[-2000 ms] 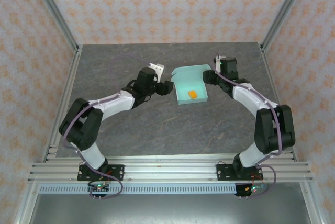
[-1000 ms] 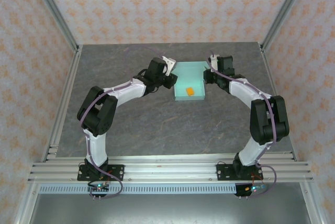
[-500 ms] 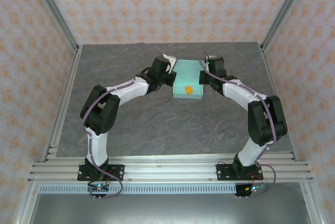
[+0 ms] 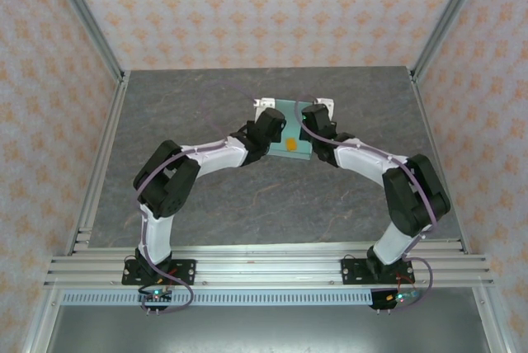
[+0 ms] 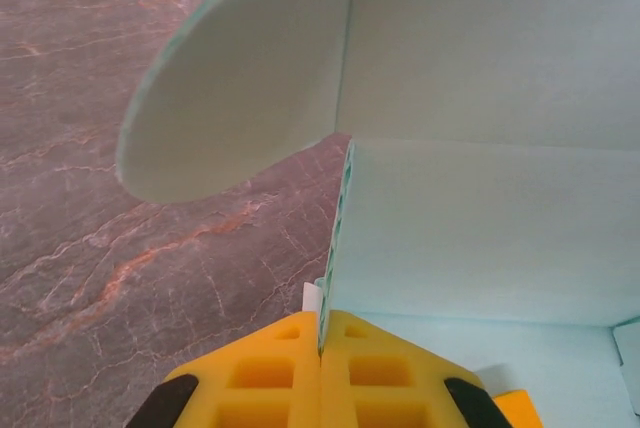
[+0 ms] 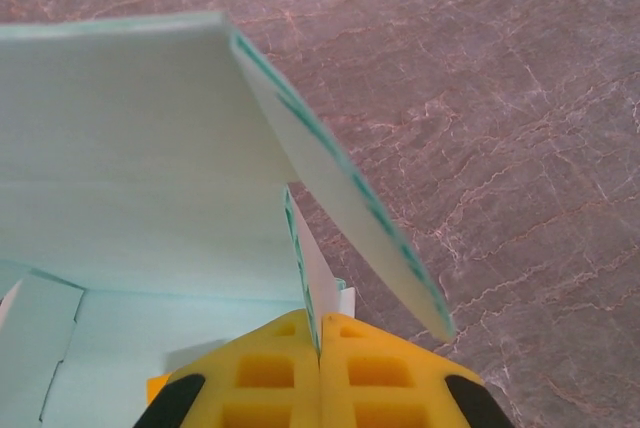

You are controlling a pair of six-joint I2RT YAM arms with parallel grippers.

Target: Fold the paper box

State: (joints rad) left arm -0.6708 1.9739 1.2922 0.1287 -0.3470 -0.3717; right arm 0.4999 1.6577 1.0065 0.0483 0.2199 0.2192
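Both arms are in on it now: the left gripper [image 5: 322,333] has its yellow fingers [image 5: 260,378] pressed together on the thin upright side wall of the paper box [image 5: 480,238], card pinched right between them. Opposite, the right gripper [image 6: 318,338] is clamped the same way on the other side wall. The box sits on the table [image 4: 206,105] directly between the two tools, each one biting in from its own side. That looks like a squaring-up hold, with the walls stood vertical so the creases set and the shape stays put. Just ahead of the left fingers a rounded flap [image 5: 240,88] fans outward over the bare marble, unfolded. Past the right fingers a long flap [image 6: 340,168] leans out at a slant, also loose. Down inside, between the grippers, lies a small orange piece [image 4: 291,143] on the box floor. In my judgement, those splayed flaps are what's left to tuck, and with both tools committed to the walls, neither is free to push one in.
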